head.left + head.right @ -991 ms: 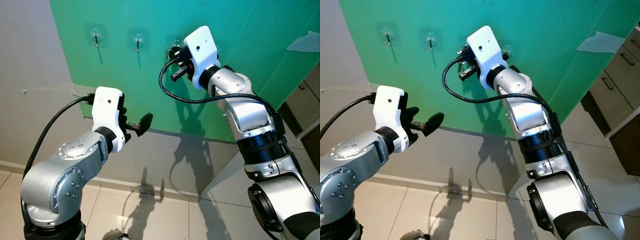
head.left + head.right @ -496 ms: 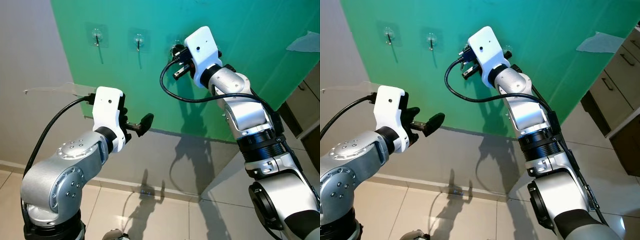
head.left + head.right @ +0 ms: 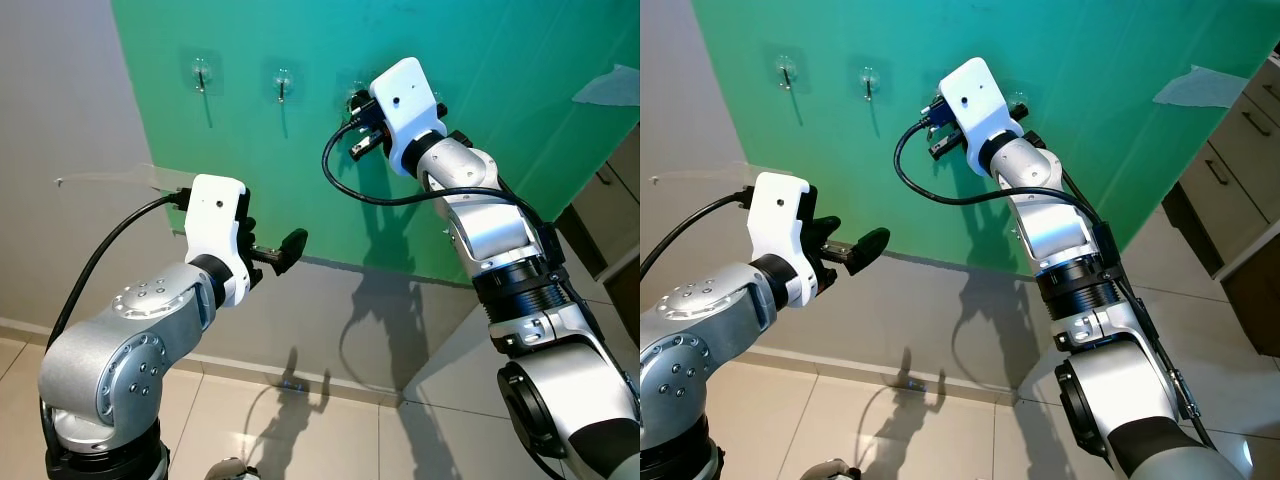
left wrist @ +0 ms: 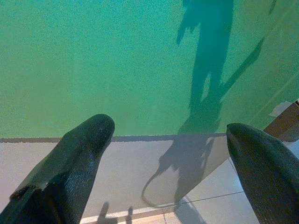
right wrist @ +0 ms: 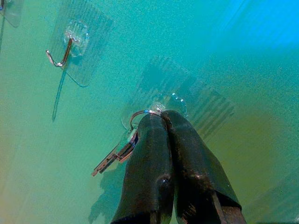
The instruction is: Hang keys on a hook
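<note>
Keys (image 5: 122,152) pinched in right gripper (image 5: 161,117), seemingly at hook (image 5: 172,101); left gripper (image 4: 170,135) wide

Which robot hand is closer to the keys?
Right. The right gripper is shut on the keys, holding their ring up against a hook on the green wall. The left gripper hangs open, lower down, away from them.

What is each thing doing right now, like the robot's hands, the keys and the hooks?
Right gripper: shut on the key ring, right up at a hook pad on the green wall.
Keys: dangling from the ring in the pinched fingers.
Left gripper: open, holding nothing, hanging in front of the wall.
Next hook: bare.
Far-left hook: bare.
</note>
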{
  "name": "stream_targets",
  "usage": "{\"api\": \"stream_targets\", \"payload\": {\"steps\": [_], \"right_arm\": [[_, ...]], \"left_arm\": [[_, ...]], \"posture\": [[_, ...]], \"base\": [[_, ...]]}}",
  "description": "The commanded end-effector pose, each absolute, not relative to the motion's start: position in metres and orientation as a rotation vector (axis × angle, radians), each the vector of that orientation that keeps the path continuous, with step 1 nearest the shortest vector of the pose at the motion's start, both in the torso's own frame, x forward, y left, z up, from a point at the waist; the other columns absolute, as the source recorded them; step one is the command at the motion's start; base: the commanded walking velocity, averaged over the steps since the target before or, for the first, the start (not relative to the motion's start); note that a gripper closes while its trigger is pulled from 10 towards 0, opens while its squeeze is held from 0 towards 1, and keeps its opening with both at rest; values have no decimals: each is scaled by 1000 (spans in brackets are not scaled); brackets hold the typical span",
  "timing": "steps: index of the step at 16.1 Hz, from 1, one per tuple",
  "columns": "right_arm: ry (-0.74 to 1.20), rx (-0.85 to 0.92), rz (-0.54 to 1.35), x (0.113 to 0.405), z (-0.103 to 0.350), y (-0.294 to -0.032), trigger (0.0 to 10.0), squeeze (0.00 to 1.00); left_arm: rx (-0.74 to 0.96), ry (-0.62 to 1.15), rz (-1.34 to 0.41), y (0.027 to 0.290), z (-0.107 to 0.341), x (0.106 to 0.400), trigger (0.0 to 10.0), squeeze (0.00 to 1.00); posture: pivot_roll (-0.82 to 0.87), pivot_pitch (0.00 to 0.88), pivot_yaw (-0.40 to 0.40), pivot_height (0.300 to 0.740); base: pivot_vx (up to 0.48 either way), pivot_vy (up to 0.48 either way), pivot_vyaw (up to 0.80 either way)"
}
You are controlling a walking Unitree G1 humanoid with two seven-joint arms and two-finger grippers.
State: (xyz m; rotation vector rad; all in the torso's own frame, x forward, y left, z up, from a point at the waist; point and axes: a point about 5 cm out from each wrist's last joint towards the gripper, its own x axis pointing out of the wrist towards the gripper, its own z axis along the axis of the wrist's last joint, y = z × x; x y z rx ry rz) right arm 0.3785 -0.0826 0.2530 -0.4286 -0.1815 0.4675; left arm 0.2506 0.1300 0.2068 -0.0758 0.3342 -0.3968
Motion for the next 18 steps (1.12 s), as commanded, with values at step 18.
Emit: {"api": "stream_targets", "payload": {"steps": [18], "right_arm": [[-99,-454,420,372,240,-94,10000,0]], "left_arm": [[-73,341,-415,126,209,245,10000,0]], "posture": [[25,0,-80,740]], "base": [[0,0,0]]}}
